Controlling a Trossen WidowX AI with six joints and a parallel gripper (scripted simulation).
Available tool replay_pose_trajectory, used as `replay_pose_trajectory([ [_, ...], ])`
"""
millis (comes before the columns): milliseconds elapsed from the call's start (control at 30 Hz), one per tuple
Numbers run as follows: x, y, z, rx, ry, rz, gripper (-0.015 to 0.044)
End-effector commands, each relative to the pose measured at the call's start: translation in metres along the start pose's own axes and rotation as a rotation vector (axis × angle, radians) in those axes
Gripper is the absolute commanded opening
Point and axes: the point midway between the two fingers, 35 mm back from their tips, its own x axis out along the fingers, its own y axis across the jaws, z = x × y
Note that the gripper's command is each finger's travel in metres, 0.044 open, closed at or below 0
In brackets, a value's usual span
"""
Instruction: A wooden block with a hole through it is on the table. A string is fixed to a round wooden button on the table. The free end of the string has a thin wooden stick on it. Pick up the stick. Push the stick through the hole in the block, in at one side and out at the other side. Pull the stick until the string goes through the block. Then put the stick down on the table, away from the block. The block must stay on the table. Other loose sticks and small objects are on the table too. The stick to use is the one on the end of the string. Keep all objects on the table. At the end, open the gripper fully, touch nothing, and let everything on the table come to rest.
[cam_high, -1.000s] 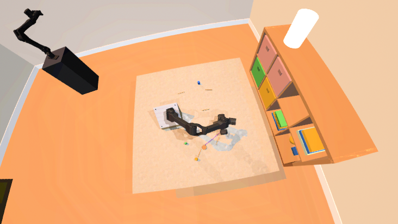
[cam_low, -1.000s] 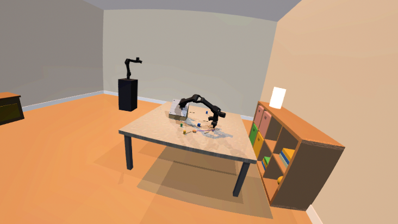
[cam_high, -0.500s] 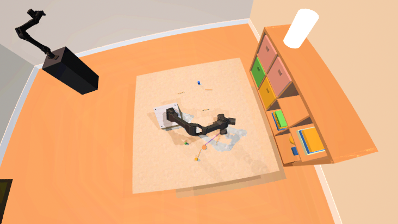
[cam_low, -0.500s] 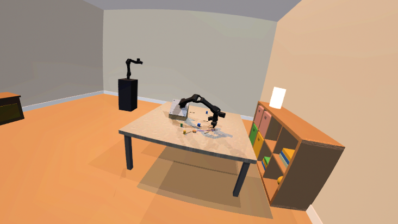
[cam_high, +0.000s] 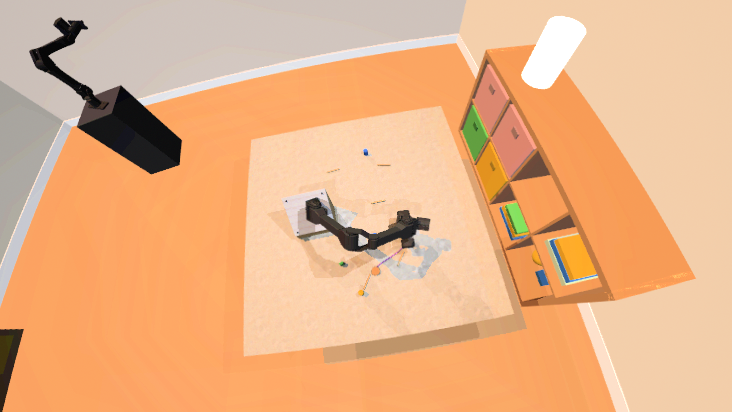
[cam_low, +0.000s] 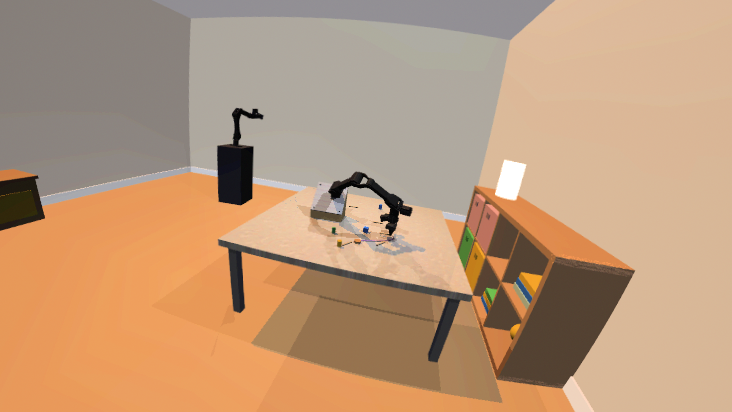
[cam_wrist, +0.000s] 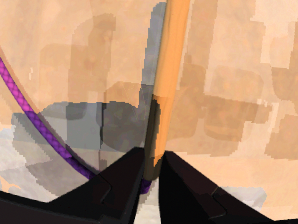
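Observation:
My gripper (cam_high: 407, 246) (cam_low: 391, 233) (cam_wrist: 152, 159) points down, low over the table, and is shut on the wooden stick (cam_wrist: 171, 60) near its string end. The rest of the stick reaches away from the fingertips in the wrist view. The purple string (cam_high: 389, 258) (cam_low: 373, 240) (cam_wrist: 44, 131) runs from the fingers to the round orange button (cam_high: 375, 271) (cam_low: 357, 241), and bows to the left in the wrist view. A brownish shape partly behind the gripper may be the block. Its hole cannot be made out, and the wrist view does not show it.
Loose sticks (cam_high: 333, 170) (cam_high: 384, 165) (cam_high: 378, 201) lie farther back. Another stick (cam_high: 367, 281) lies between the button and a yellow piece (cam_high: 361, 293) (cam_low: 339, 243). A green piece (cam_high: 342, 264) (cam_low: 333, 230) is left. Blue pieces (cam_low: 365, 229) (cam_low: 380, 206) stand near the arm and farther back.

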Motion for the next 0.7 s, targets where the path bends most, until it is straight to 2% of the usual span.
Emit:
replay_pose_trajectory([
  [0,0.001,-0.001,0.007,-0.007,-0.003,-0.004,0.0000],
  [667,0.001,-0.001,0.031,-0.008,-0.004,-0.004,0.0000],
])
